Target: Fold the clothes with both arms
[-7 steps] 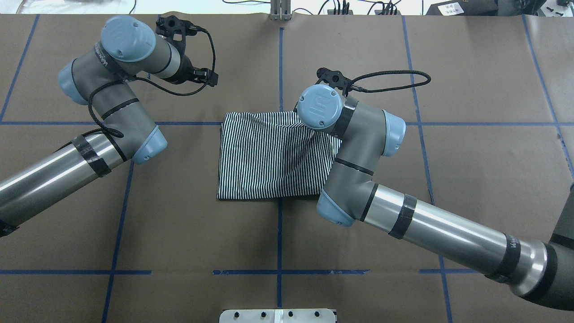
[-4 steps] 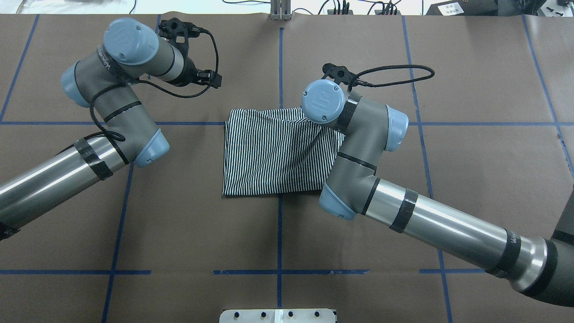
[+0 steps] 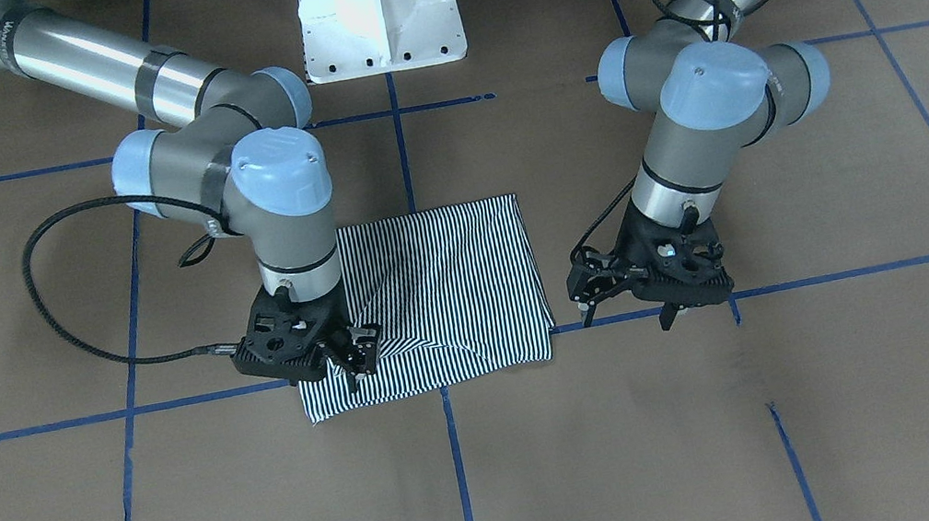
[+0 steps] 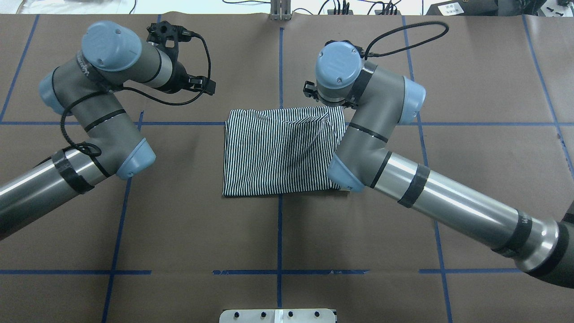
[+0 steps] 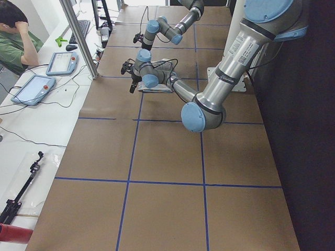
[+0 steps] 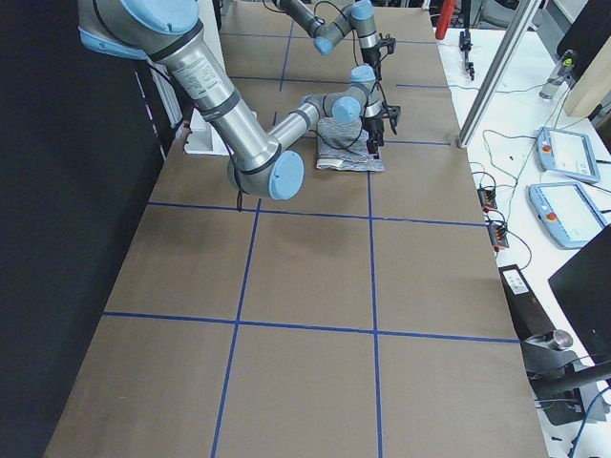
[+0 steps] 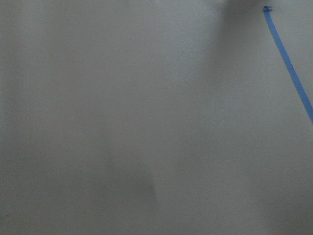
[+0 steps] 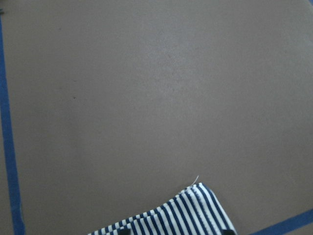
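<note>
The striped shirt point(image 4: 278, 152) lies folded into a rough square at the middle of the table, with a small ridge of cloth near its far right corner. In the front-facing view my right gripper point(image 3: 357, 359) hangs over that corner of the shirt point(image 3: 442, 292), fingers well apart and gripping nothing. The right wrist view shows the shirt corner point(image 8: 181, 213) between two fingertips point(image 8: 225, 232) at the bottom edge. My left gripper point(image 3: 623, 321) hovers open over bare paper just beyond the shirt's left side. The left wrist view shows only paper and a blue line.
Brown paper with a blue tape grid point(image 4: 280, 269) covers the table. The white pedestal base point(image 3: 379, 13) stands at the robot's side. A metal post point(image 4: 280, 11) rises at the far edge. A person sits at a side desk point(image 5: 15, 36) with control tablets.
My right wrist has moved from above the shirt's right part to its far edge, and the pulled cloth there has settled. The shirt slid slightly right earlier. The left arm drew back a little.
</note>
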`<state>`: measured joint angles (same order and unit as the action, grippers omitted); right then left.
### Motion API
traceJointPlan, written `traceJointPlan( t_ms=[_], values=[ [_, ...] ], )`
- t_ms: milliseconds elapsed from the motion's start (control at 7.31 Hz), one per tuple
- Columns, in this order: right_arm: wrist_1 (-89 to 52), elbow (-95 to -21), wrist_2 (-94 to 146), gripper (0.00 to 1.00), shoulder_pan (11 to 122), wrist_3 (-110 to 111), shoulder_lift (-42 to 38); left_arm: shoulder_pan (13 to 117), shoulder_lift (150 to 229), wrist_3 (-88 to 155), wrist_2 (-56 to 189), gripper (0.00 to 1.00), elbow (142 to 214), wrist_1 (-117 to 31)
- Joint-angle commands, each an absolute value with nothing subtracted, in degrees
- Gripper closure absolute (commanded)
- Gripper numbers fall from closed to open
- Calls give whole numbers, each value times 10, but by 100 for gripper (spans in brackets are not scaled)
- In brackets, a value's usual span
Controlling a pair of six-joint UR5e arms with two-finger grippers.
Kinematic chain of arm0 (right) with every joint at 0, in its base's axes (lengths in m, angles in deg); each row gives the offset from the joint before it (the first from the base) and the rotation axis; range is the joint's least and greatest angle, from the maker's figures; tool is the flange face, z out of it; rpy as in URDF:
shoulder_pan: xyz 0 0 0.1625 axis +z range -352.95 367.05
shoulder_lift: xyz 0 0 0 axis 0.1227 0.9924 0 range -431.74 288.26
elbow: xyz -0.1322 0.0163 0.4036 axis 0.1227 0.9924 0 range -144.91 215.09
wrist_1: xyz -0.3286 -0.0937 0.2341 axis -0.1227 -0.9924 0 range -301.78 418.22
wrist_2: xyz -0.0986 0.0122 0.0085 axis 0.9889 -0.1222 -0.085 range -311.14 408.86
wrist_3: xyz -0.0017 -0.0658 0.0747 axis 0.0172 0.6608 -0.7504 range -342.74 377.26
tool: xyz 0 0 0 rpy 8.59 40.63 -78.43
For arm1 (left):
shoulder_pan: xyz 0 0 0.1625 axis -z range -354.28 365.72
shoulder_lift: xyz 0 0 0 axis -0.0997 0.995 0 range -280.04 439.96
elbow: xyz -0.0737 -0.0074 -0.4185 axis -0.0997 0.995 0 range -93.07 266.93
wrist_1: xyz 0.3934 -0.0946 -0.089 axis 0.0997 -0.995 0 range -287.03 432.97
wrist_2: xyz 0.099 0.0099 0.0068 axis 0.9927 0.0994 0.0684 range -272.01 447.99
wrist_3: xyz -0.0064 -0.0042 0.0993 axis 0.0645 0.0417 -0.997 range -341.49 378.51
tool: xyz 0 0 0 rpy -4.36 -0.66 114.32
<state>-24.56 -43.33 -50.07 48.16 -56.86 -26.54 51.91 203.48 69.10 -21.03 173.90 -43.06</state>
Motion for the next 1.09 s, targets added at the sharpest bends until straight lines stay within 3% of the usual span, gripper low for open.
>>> traceJointPlan(
  t_ms=[0,137,274,547,958],
  values=[
    [-344,-587,-638,0,599,-328,-157,526,1991,608,-228,0,1910,-247],
    [-387,-678,-663,0,646,-224,-76,554,1964,545,-228,0,1977,-175],
    [-388,-722,-703,0,704,-119,1,587,1922,476,-228,0,2030,-136],
    [-389,-729,-762,0,834,80,105,677,1841,396,-281,0,2055,-130],
    [-344,-723,-770,0,900,89,262,709,1729,403,-281,0,2024,-140]
  ],
)
